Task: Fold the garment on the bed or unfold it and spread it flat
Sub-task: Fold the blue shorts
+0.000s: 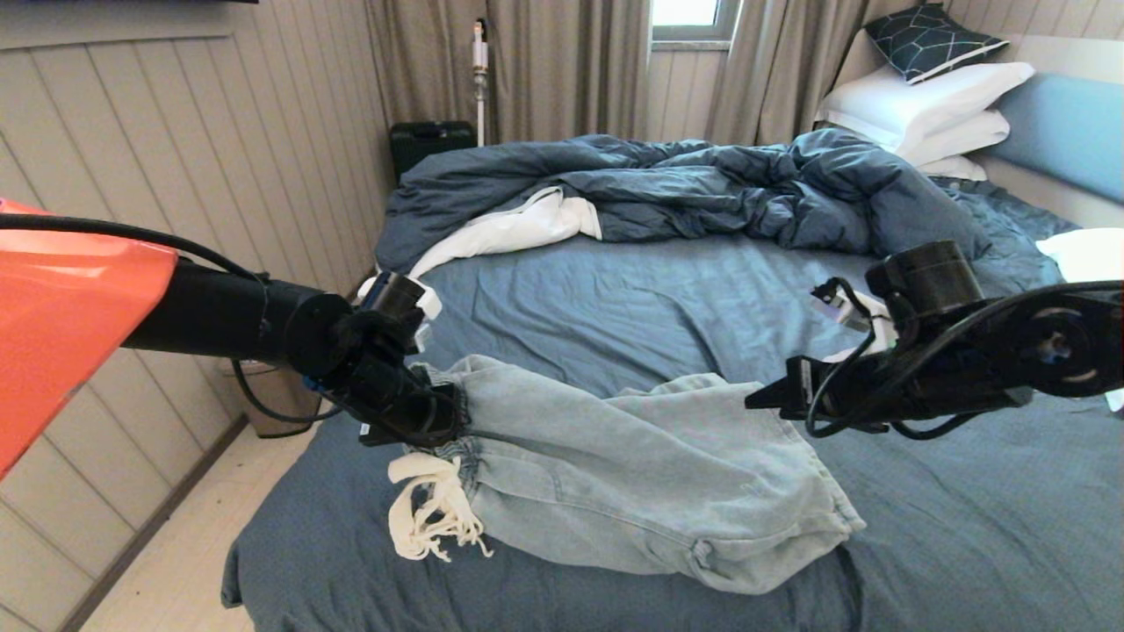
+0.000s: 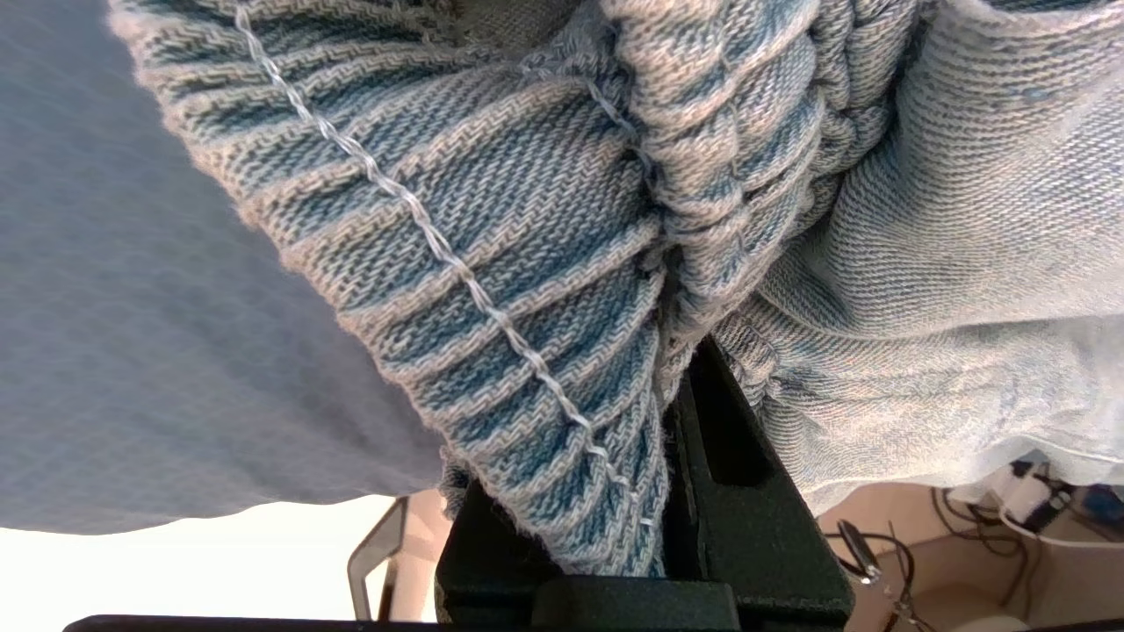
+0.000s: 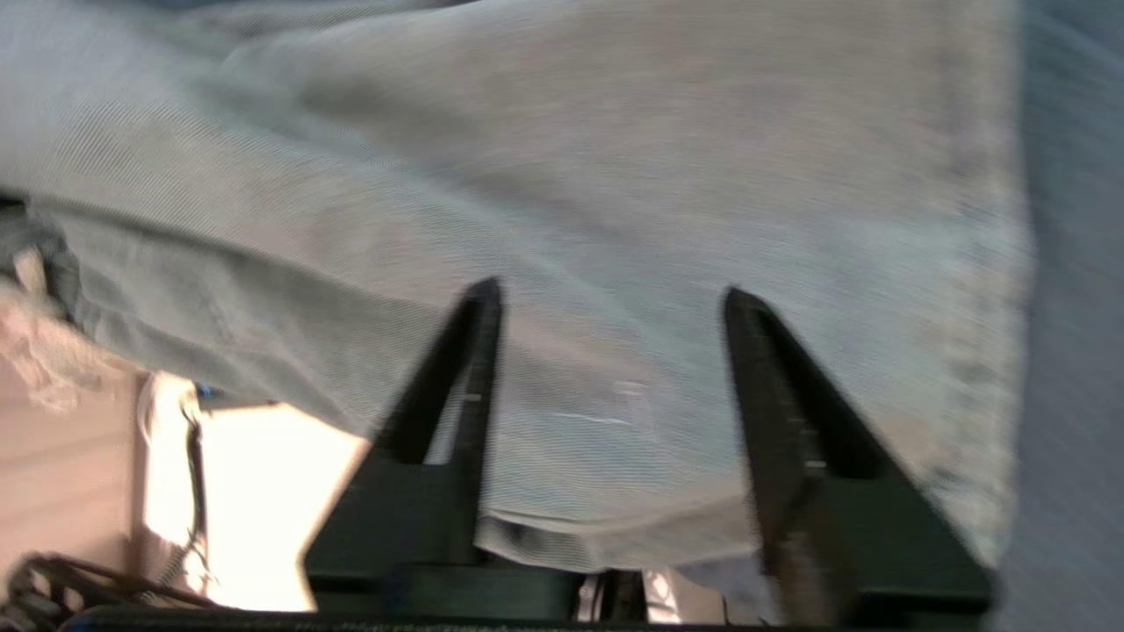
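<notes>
Left gripper (image 1: 430,412): clamped on the gathered waistband (image 2: 544,290) of the garment (image 1: 650,474); that end is held raised off the bed (image 1: 615,298), seemingly to stretch the cloth.
Right gripper (image 1: 764,399): seen with its jaws apart, nothing held; the cloth of a leg lies beneath the fingers (image 3: 781,395), a placement judged as preparation for a second grip.
Garment: held by the left gripper alone, its lower half resting on the sheet.
Drawstring (image 1: 435,518): hung loose below the left gripper.
Duvet (image 1: 702,189): rumpled well beyond both grippers.
Pillows (image 1: 931,110): stacked farthest off, beyond the right gripper.
</notes>
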{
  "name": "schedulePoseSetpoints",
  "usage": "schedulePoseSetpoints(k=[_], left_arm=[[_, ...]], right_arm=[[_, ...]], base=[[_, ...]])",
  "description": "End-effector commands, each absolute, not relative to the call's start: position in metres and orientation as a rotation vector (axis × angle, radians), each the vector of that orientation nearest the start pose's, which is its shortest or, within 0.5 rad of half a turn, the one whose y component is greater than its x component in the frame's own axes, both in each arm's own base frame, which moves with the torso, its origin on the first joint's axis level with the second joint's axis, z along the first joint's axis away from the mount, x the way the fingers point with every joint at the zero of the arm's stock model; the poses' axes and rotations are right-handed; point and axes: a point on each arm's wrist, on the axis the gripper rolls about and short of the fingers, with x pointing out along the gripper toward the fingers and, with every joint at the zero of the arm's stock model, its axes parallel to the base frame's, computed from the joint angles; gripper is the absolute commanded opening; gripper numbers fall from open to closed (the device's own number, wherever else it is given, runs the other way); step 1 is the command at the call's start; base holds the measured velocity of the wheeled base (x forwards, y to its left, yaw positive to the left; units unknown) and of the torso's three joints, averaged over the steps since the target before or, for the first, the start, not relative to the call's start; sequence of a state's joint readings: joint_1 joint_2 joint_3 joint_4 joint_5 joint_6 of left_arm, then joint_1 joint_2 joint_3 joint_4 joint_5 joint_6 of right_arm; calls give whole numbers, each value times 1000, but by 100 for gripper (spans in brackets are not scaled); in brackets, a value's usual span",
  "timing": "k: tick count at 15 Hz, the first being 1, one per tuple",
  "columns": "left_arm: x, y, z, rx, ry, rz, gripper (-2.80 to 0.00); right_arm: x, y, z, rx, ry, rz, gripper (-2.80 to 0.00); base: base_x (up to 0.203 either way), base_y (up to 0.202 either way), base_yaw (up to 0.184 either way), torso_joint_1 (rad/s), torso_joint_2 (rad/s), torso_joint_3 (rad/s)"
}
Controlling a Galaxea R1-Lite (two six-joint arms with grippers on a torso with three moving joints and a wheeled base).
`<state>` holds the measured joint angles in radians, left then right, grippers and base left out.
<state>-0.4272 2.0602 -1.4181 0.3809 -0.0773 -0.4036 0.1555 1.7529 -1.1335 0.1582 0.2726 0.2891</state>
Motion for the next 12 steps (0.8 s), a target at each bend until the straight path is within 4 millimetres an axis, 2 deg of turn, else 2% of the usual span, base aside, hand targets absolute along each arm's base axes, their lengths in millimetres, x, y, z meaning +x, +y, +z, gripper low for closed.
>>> schedulePoseSetpoints(k=[1,4,6,10,12], left_arm=[[344,-152,143,-196,1062,-239,-280],[345,-137,156,-182,1030,-218,-280],[344,-128,160,-175,1019,-209,-280],[339,-124,171,-171,1010,-209,-280],[337,-123,182,-165,990,-212,-280]], right_arm=[[318,73,172,279,868,293,-280],[334,94,143,229,942,273,-280],[338,109,124,209,997,289,-280],[351,135,95,186,1063,303,-280],[360,139,74,171,1102,275,-280]], base=[[0,0,0,0,0,0],[0,0,0,0,0,0],[0,0,0,0,0,0],[0,0,0,0,0,0],[0,0,0,0,0,0]])
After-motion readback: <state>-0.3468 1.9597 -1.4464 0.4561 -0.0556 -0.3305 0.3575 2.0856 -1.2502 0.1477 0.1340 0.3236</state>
